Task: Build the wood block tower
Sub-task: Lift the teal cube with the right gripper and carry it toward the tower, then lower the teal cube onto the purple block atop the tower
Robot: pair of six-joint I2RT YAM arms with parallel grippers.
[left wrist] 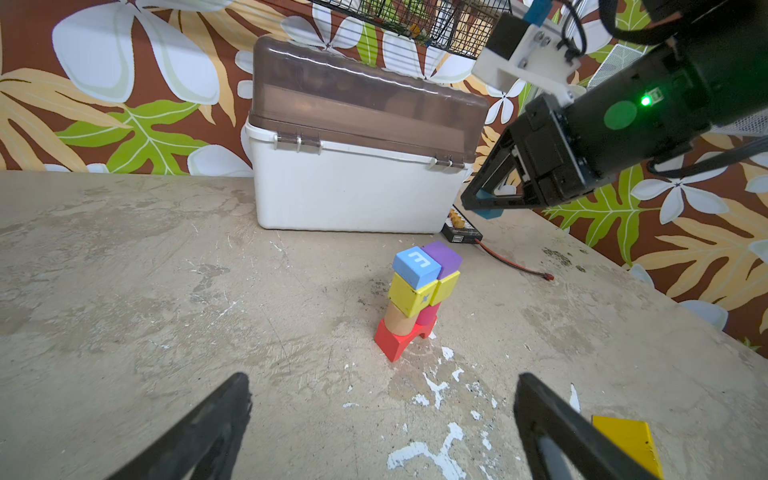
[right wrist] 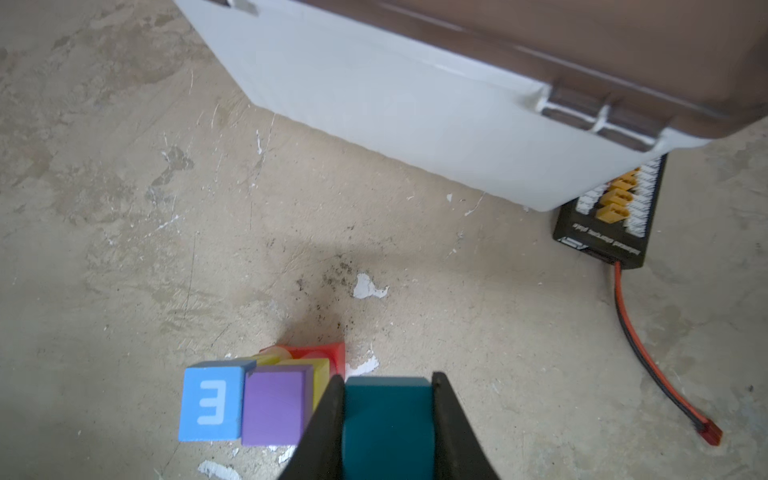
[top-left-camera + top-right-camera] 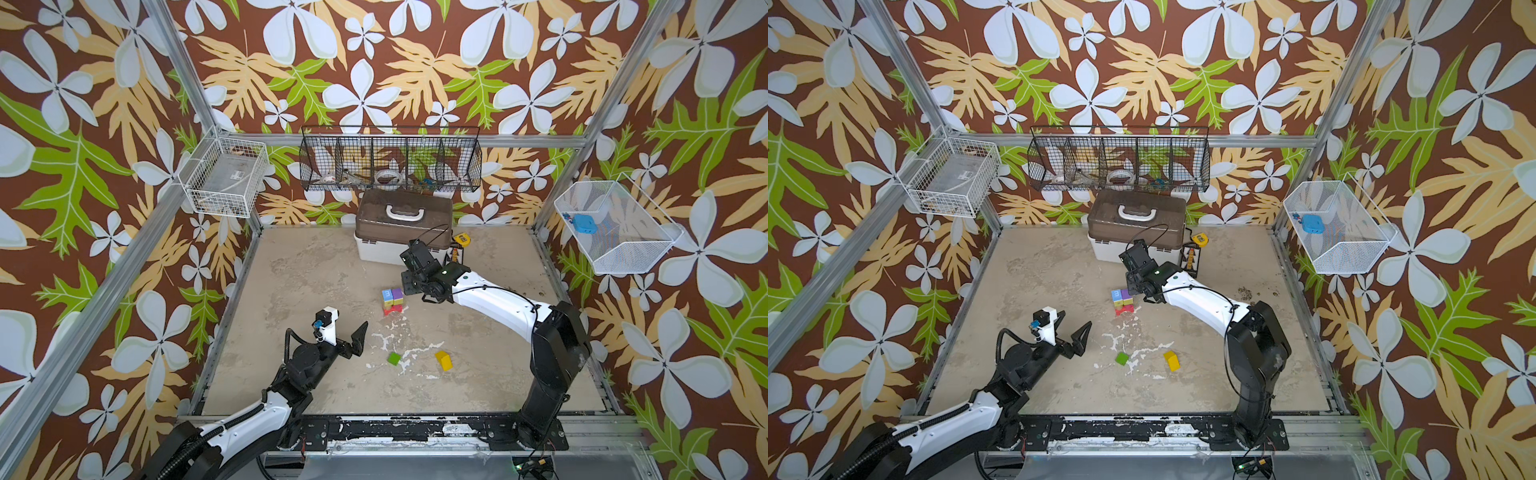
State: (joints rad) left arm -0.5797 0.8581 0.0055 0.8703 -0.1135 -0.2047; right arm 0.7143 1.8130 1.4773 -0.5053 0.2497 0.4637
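Note:
The tower (image 3: pixel 392 301) (image 3: pixel 1124 301) stands mid-table: a red arch base (image 1: pixel 392 343), tan and pink cylinders, two yellow cubes, then a blue cube (image 2: pixel 210 409) and a purple cube (image 2: pixel 274 409) side by side on top. My right gripper (image 2: pixel 388 378) is shut on a teal block (image 2: pixel 388 424), held just beside the purple cube and a little above it; it also shows in the left wrist view (image 1: pixel 486 203). My left gripper (image 1: pixel 382 378) (image 3: pixel 1071 326) stands open and empty in front of the tower. A green cube (image 3: pixel 394 358) and a yellow block (image 3: pixel 444 360) lie loose nearer the front.
A white box with a brown lid (image 3: pixel 403 232) stands behind the tower. Beside it lie a black charger board (image 2: pixel 611 220) with a red-black cable (image 2: pixel 640 345) and a yellow tape measure (image 3: pixel 461 239). Wire baskets hang on the walls.

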